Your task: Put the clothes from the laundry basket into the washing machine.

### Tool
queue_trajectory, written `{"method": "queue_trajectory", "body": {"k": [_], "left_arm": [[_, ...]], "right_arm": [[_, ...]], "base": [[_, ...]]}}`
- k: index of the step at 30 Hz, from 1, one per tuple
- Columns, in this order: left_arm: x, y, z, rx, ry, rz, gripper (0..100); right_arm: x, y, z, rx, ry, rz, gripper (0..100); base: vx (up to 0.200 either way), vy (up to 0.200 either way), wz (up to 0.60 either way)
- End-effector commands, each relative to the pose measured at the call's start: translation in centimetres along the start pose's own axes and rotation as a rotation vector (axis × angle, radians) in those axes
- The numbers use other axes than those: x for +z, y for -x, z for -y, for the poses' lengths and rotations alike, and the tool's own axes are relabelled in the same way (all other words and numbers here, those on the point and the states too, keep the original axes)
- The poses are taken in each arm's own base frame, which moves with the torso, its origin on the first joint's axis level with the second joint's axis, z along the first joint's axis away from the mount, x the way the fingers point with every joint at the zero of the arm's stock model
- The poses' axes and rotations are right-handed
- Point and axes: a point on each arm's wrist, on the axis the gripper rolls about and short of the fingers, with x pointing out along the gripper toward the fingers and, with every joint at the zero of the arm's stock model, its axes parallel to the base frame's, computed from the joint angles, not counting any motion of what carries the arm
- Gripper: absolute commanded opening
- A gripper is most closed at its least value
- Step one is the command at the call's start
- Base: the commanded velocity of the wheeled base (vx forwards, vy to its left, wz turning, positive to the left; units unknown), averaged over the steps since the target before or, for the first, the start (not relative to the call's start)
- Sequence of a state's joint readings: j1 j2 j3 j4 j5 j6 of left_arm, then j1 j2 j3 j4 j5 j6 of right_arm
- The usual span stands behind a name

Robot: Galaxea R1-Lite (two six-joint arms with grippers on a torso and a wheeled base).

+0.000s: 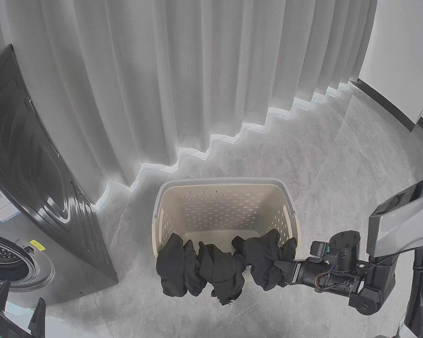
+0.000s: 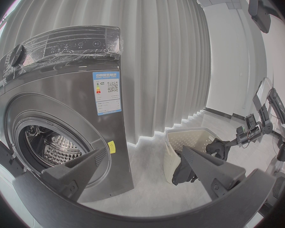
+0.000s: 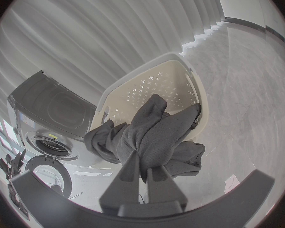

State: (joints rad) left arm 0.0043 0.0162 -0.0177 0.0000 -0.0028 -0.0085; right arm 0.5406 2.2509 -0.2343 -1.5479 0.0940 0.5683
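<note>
Grips a black garment (image 1: 221,266) (image 3: 152,133) tight between the closed fingers of the right gripper (image 1: 279,265) (image 3: 142,171), at the near rim of the beige laundry basket (image 1: 221,181) (image 3: 193,79). Has the cloth bunched along that rim and hanging down its outer side. Holds the left gripper (image 1: 19,306) (image 2: 144,148) spread wide with nothing in it, low in front of the dark washing machine (image 1: 33,188) (image 2: 69,89), near its round drum opening (image 2: 53,146), door (image 3: 50,174) swung open. Finds the basket on the grey floor (image 1: 315,165), between machine and right arm, before a white curtain (image 1: 174,71).
</note>
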Motion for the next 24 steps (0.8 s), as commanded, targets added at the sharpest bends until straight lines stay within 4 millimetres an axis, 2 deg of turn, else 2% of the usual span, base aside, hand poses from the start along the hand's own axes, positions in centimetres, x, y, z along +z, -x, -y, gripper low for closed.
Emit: {"method": "queue_trajectory", "body": {"k": [1, 4, 5, 6, 11, 13, 14, 17, 21, 24], "left_arm": [[-0.5, 0.0, 0.0, 0.002, -0.001, -0.005, 100], [-0.5, 0.0, 0.0, 0.002, -0.001, -0.005, 100], [-0.5, 0.0, 0.0, 0.002, -0.001, -0.005, 100], [-0.5, 0.0, 0.0, 0.002, -0.001, -0.005, 100], [-0.5, 0.0, 0.0, 0.002, -0.001, -0.005, 100], [-0.5, 0.0, 0.0, 0.002, 0.001, -0.005, 100], [-0.5, 0.0, 0.0, 0.002, 0.001, -0.005, 100], [-0.5, 0.0, 0.0, 0.002, 0.001, -0.005, 100], [-0.5, 0.0, 0.0, 0.003, -0.002, -0.006, 100], [-0.5, 0.0, 0.0, 0.003, -0.001, -0.006, 100]], "right_arm": [[1.9, 3.5, -2.2, 0.076, 0.027, 0.086, 0], [3.2, 5.4, -3.4, 0.131, 0.038, 0.152, 0], [3.2, 5.4, -3.4, 0.131, 0.038, 0.152, 0], [3.9, 6.4, -4.1, 0.169, 0.058, 0.195, 0], [5.3, 8.2, -5.9, 0.297, 0.126, 0.254, 0], [5.5, 8.4, -6.2, 0.320, 0.132, 0.260, 0], [6.3, 8.8, -6.8, 0.385, 0.149, 0.281, 0], [7.4, 8.9, -7.6, 0.432, 0.164, 0.324, 0], [8.6, 8.7, -8.2, 0.443, 0.162, 0.372, 0], [8.6, 8.5, -8.2, 0.426, 0.157, 0.359, 0]], "base": [[0.000, 0.000, 0.00], [0.000, 0.000, 0.00], [0.000, 0.000, 0.00], [0.000, 0.000, 0.00], [0.000, 0.000, 0.00], [0.000, 0.000, 0.00], [0.000, 0.000, 0.00], [0.000, 0.000, 0.00], [0.000, 0.000, 0.00], [0.000, 0.000, 0.00]]}}
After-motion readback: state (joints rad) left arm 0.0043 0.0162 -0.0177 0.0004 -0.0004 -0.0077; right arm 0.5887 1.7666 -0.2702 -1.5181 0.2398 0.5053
